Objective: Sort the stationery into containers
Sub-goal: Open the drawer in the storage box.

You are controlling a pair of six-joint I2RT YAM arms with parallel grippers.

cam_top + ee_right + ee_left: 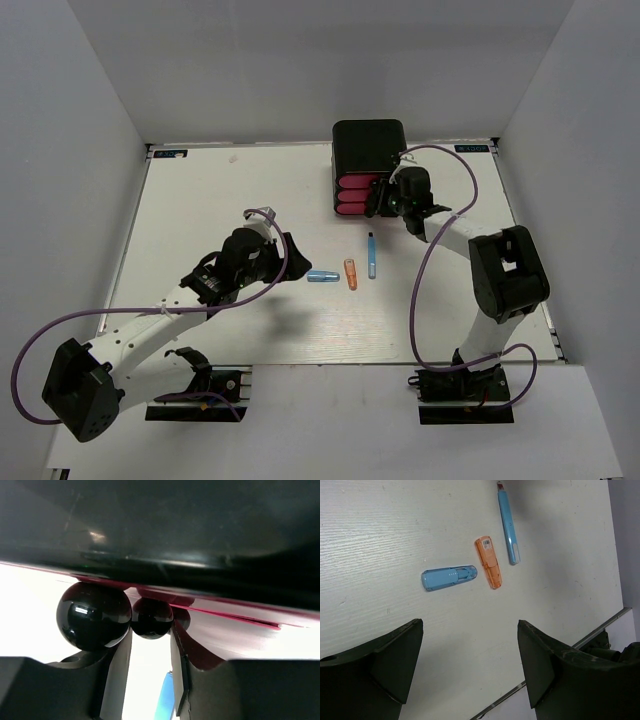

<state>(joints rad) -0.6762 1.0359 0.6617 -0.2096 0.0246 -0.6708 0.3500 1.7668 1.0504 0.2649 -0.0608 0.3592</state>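
Three pieces of stationery lie mid-table: a short light-blue cylinder, a short orange cylinder and a blue pen. My left gripper hovers open just left of them, holding nothing. The containers are three pink drawers in a black cabinet. My right gripper is at the drawer fronts. Its fingertips clamp a small black knob.
Two more black knobs show in the right wrist view, a large near one and a far one. White walls enclose the table on three sides. A purple cable loops beside the cabinet.
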